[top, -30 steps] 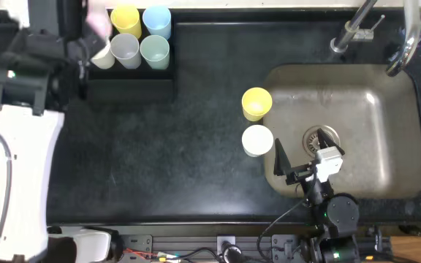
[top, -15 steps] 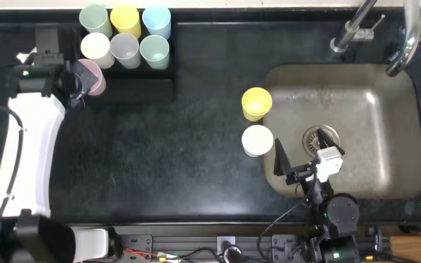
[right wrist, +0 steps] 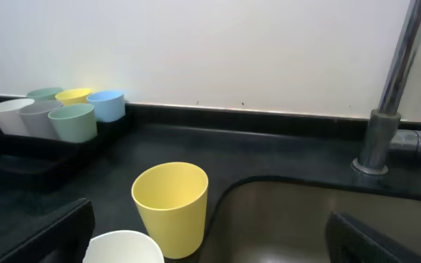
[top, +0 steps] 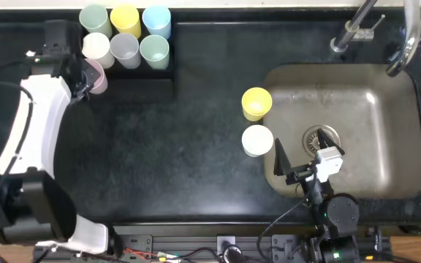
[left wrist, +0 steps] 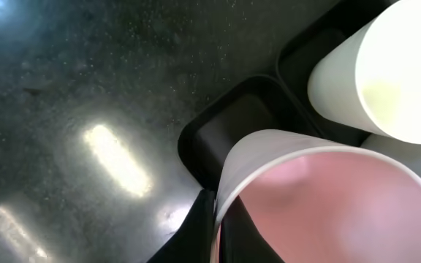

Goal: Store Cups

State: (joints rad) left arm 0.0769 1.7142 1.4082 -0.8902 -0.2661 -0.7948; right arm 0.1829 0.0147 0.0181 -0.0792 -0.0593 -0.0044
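On the dark tabletop beside the sink we see a black tray holding six cups. Our left hand clamps the pink cup above an empty compartment. Our right hand, spread wide, sits near the yellow cup and white cup.

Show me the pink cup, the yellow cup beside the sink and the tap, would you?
pink cup (left wrist: 327, 208): left wrist view, on its pink inside wall.
yellow cup beside the sink (right wrist: 171, 219): right wrist view, on its outer side.
tap (right wrist: 395, 95): right wrist view, on its upright metal pipe.
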